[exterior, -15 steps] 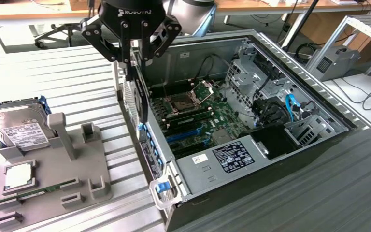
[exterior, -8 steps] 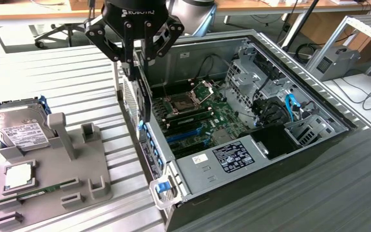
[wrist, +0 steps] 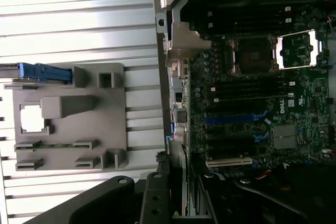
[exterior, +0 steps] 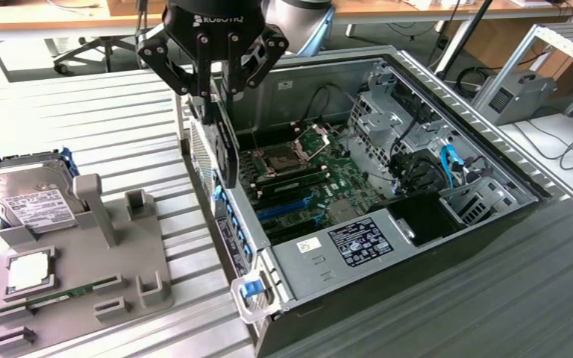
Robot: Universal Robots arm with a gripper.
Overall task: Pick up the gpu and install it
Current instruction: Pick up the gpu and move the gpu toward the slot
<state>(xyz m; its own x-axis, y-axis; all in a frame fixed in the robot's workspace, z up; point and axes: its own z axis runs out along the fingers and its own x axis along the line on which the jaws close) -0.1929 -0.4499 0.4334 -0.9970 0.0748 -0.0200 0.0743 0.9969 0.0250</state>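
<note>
nearest to us lies the ribbed metal desk, its long slats dull silver; on it the open computer case rests on its side, a grey steel box with a blue plastic latch at its near corner; inside, the green motherboard shows a square metal cpu socket, black and blue slots, and loose black cables; on the exterior view's left stands a matte grey plastic fixture with blocky posts and pockets; it carries a silver hard drive with a white label, a square processor chip and a narrow green memory stick; the gpu hangs upright under the gripper, seen edge-on as a thin, flat, dark card; it is over the case wall on the exterior view's left, beside the socket, and above the motherboard; we cannot make out its fan face, nor whether its lower edge touches the case; the gripper's black linked fingers angle inward and are closed narrowly on the card's upper edge, holding it clear of the fixture.
</note>
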